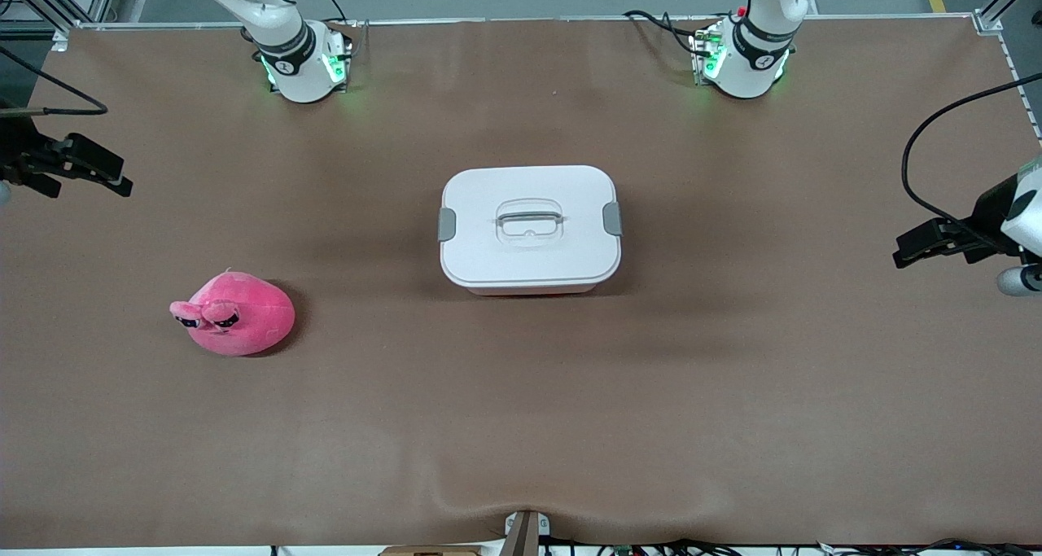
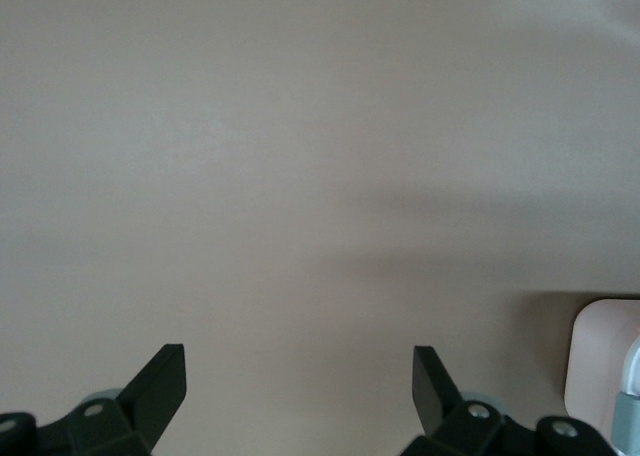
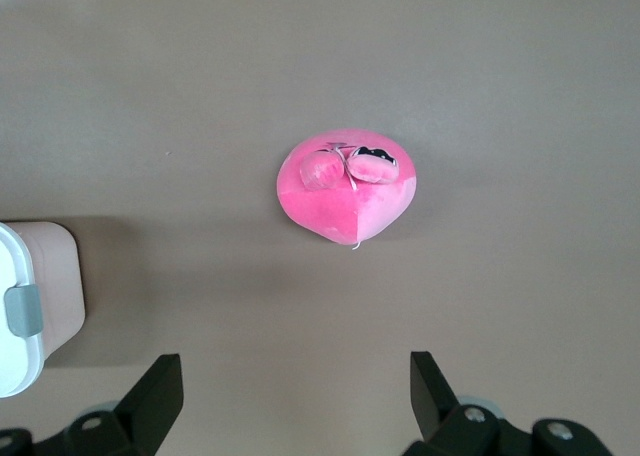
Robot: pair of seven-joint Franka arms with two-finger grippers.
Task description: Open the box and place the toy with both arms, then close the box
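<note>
The box [image 1: 530, 229] sits lidded mid-table, both grey clips down. The toy [image 1: 234, 313] lies nearer the front edge, toward the right arm's end. Both grippers hang spread wide and empty — the left gripper [image 2: 298, 396] over its end of the table [image 1: 733, 393], the right gripper [image 3: 296, 401] over its own.

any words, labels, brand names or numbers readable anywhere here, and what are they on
No readable text in any view.
The box: white lid, grey clips and handle, no label to be seen.
The toy: plain pink plush, only its eyes, no tag lettering.
The arm bases: a small round mark on each black band, too small to read.
</note>
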